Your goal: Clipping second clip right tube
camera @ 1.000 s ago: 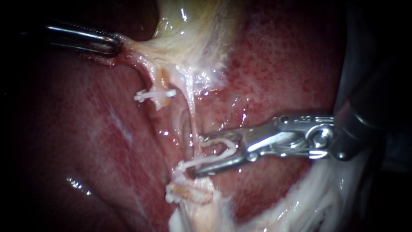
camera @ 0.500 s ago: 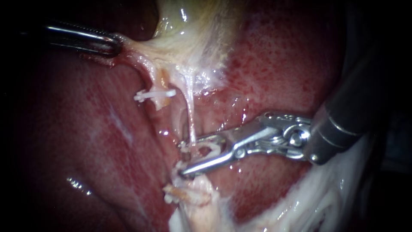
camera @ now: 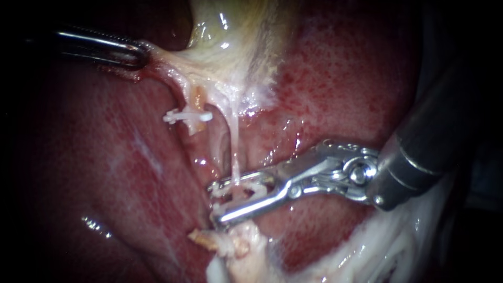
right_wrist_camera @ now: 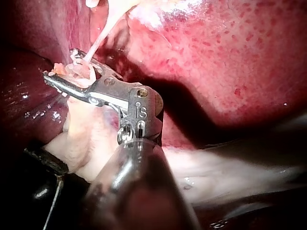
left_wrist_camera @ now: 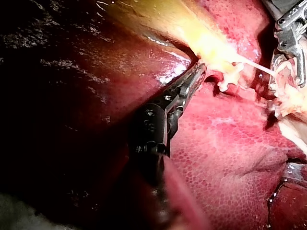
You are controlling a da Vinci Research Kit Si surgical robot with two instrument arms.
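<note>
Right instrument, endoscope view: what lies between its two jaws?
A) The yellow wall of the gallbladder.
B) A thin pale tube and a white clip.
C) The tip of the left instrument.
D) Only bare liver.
B: the right instrument carries a white clip in its jaws, and the thin pale tube runs down between them; the liver lies only behind.

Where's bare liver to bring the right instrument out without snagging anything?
Bare liver lies left of the placed clip, below the left instrument gripping the gallbladder; more above the right instrument. Crowded: right tube, loaded clip in its jaws.
</note>
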